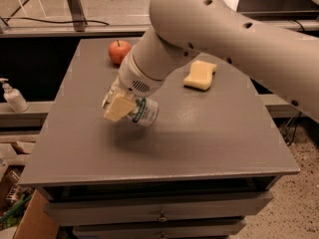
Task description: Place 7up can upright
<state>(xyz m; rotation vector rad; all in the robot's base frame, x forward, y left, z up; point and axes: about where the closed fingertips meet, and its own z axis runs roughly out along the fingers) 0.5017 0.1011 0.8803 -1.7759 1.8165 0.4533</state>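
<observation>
The gripper (124, 107) hangs over the left-middle of the worktop (209, 143), its jaws closed across the can (144, 112). One pale pad presses the can's near side, and the far pad is hidden behind it. The can sits between the jaws and sticks out to their right. Its long axis is closer to lying than standing, slanting down to the right, with the visible end facing right and towards the camera. A shadow lies on the worktop just below it, so it looks lifted clear, though contact at the lower edge cannot be ruled out. The move ahead probably depends on this tilt. The wrist has to roll until the axis stands vertical with one flat end facing down before the jaws lower and let go. The apple (119, 50) lies well behind the jaws and the sponge (200, 74) lies behind and to their right, both well apart from the can.
</observation>
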